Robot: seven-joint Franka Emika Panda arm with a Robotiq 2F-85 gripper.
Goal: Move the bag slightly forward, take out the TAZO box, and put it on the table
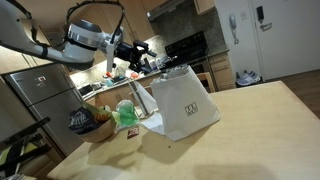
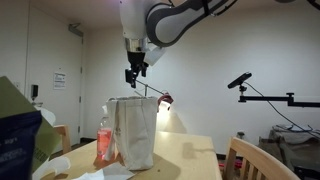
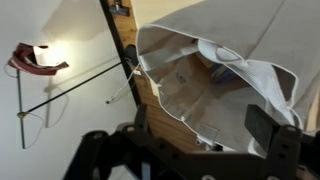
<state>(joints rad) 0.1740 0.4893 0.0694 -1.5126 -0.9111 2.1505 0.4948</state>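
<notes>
The bag (image 1: 186,102), large, white and with a small dark logo, stands upright on the tan table (image 1: 250,130); it also shows in an exterior view as the bag (image 2: 135,132). My gripper (image 1: 141,54) hangs open just above the bag's mouth and touches nothing, as my gripper (image 2: 135,74) also shows from the side. In the wrist view my gripper (image 3: 200,125) looks down into the open bag (image 3: 262,82), its jaws spread wide with nothing between them. A blue box is partly visible; the inside of the bag is light enough to make it out.
A red-pink bottle (image 2: 104,146) stands right beside the bag. A green item (image 1: 127,113) and a blue-and-white snack bag (image 1: 82,122) lie near it with some white papers. A lit lamp (image 2: 165,100) stands behind. A wooden chair (image 2: 250,160) is at the table's edge.
</notes>
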